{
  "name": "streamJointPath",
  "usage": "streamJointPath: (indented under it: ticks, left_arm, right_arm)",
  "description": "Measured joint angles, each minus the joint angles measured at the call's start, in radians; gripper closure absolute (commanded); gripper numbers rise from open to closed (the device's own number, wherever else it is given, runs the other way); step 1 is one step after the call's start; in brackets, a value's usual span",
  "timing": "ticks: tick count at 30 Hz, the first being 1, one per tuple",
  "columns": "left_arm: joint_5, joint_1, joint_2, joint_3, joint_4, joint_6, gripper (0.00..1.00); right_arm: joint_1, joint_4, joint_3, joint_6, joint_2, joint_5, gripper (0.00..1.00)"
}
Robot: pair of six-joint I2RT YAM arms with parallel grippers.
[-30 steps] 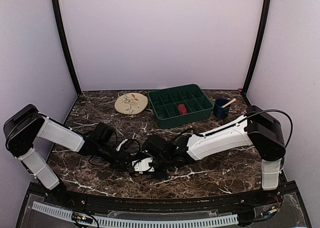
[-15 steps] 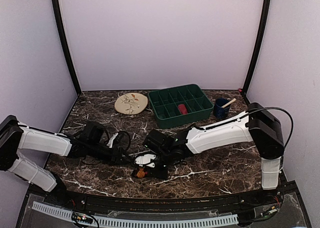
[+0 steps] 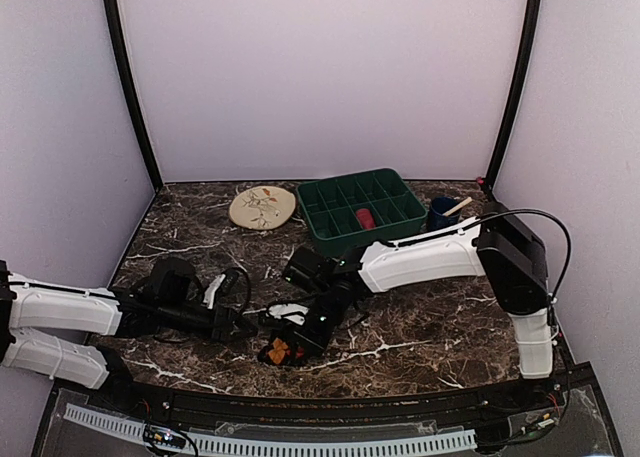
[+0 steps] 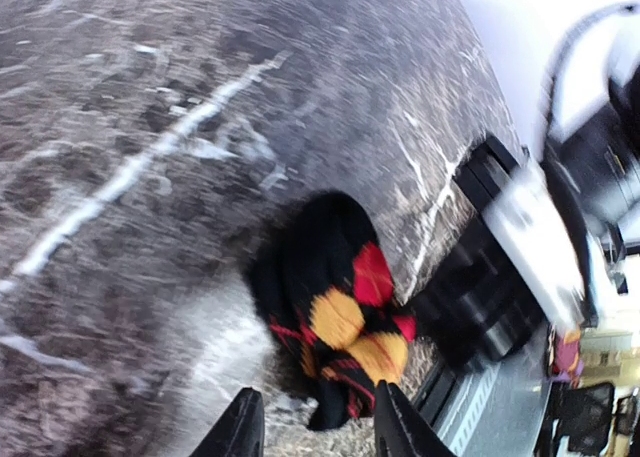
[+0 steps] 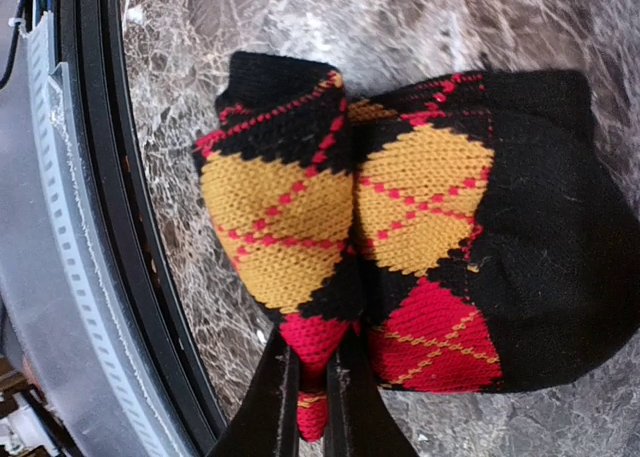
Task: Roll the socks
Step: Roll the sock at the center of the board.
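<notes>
While the right gripper (image 5: pixel 315 362) is clenched on a red tab of knit at the sock's edge, its two black fingers (image 5: pixel 283 402) sit almost together with the fabric pinched between them. The argyle sock (image 5: pixel 420 247) is a bunched, folded bundle: ribbed black knit with yellow-orange and red diamonds and thin red cross-stitch lines. It lies on the table (image 3: pixel 430 327) close to the near edge, just beside the black rail (image 5: pixel 110 227). The left gripper (image 4: pixel 318 397) is released, jaws apart, tips right at the bundle's near end; the view is motion-blurred, so I cannot tell if they touch it. Containers at the back: a green compartment tray (image 3: pixel 370 239) with one small red item (image 3: pixel 365 218) in a middle cell, the other visible cells bare. Just right of it, a dark blue cup (image 3: pixel 440 219) has a pale stick (image 3: pixel 457 206) leaning out. Left of the tray is a round beige floral plate (image 3: pixel 262 207). The table surface is dark marble with white veining, glossy. Right arm: upright from its base at the right, elbow high, white forearm reaching left across the table, wrist bent down toward the near edge. Left arm: laid low, stretched from the left edge toward the bundle, nearly flat to the table.
</notes>
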Motion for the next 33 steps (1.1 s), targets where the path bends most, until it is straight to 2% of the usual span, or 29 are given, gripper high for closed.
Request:
streamJointPath:
  ticks: [12, 17, 25, 33]
  left_arm:
    - [-0.084, -0.163, -0.013, -0.015, 0.035, 0.064, 0.54]
    - [-0.126, -0.203, 0.015, 0.000, 0.035, 0.110, 0.48]
    - [-0.225, -0.303, 0.100, 0.085, 0.011, 0.194, 0.45]
    - [-0.299, -0.352, 0.203, 0.145, -0.023, 0.240, 0.45]
  right_arm:
    - [-0.072, -0.014, 0.002, 0.013, 0.036, -0.164, 1.00]
    - [-0.078, -0.028, 0.015, 0.009, 0.050, -0.195, 1.00]
    - [-0.084, -0.055, 0.035, -0.005, 0.068, -0.227, 1.00]
    - [-0.091, -0.072, 0.047, -0.018, 0.075, -0.242, 1.00]
